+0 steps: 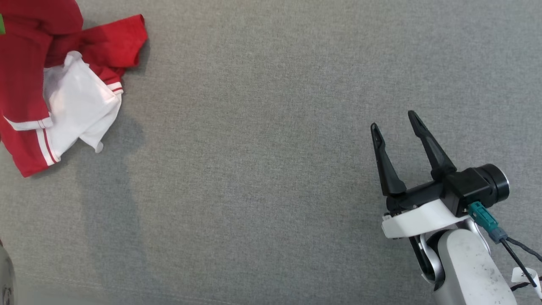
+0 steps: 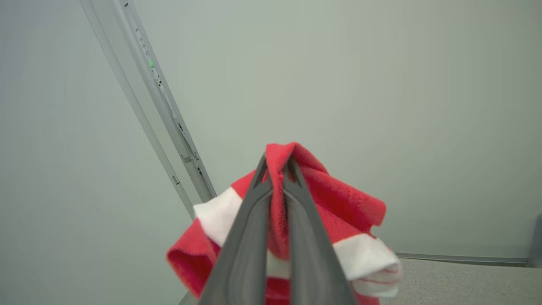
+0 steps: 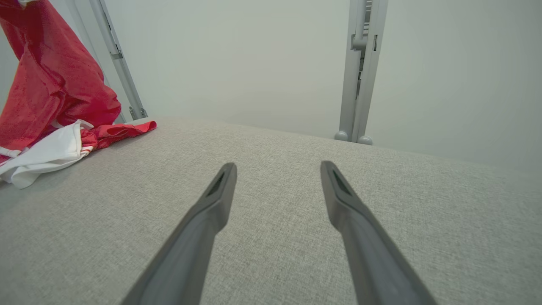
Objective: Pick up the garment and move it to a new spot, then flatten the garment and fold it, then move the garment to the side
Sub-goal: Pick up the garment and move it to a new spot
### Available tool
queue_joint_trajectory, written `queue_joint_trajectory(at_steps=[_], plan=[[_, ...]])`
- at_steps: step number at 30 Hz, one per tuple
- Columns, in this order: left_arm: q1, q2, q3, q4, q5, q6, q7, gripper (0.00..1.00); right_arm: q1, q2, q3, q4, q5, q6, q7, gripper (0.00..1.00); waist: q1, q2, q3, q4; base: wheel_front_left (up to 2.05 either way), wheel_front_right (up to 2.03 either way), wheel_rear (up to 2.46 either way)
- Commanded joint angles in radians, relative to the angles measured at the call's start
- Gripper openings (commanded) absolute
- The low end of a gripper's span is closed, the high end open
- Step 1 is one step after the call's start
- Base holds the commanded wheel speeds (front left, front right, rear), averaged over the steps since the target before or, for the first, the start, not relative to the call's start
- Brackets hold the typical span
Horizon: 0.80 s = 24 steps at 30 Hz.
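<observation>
The broad grey woven-fabric work surface (image 1: 271, 169) carries the crumpled red knit garment with white panels and striped trim (image 1: 51, 93) at its far left edge. One part rises off the cloth while the white panel and a red sleeve lie on it. It looks light, soft and limp, so it should drape and trail rather than keep its shape. A hem or shoulder edge would likely spread it better than a bunched fold. The left gripper (image 2: 276, 163) is clamped on a red fold. The right gripper (image 1: 393, 120) hovers well apart, fingers spread, holding nothing.
</observation>
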Motion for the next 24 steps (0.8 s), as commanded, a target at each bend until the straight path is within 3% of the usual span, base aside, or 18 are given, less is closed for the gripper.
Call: queue_joint_trajectory(at_steps=[1,5,12,18,24], plan=[[0.02,-0.007,-0.002,-0.054,0.009,-0.003,-0.008,0.0,0.023,0.006,-0.003,0.005,0.011,-0.001,-0.003,1.0,0.0,0.0,-0.09,0.014,0.0,0.0,0.0],[0.096,-0.029,-0.017,-0.236,0.026,-0.011,-0.005,0.0,0.054,0.012,-0.002,0.011,0.021,-0.001,-0.003,1.0,0.0,0.0,-0.166,0.01,0.0,0.0,0.0],[0.232,-0.077,-0.06,-0.402,0.005,-0.041,0.008,0.0,0.088,0.016,-0.018,-0.003,0.082,-0.001,-0.003,1.0,0.0,0.0,-0.259,-0.028,0.0,0.0,0.0],[0.347,-0.144,-0.101,-0.527,-0.03,-0.041,0.065,0.0,0.091,0.015,-0.044,-0.025,0.134,-0.001,-0.003,1.0,0.0,0.0,-0.285,-0.088,0.0,0.0,0.0],[0.438,-0.227,-0.177,-0.617,-0.037,-0.025,0.1,0.0,0.065,0.016,-0.033,-0.036,0.135,-0.001,-0.003,1.0,0.0,0.0,-0.279,-0.195,0.0,0.0,0.0]])
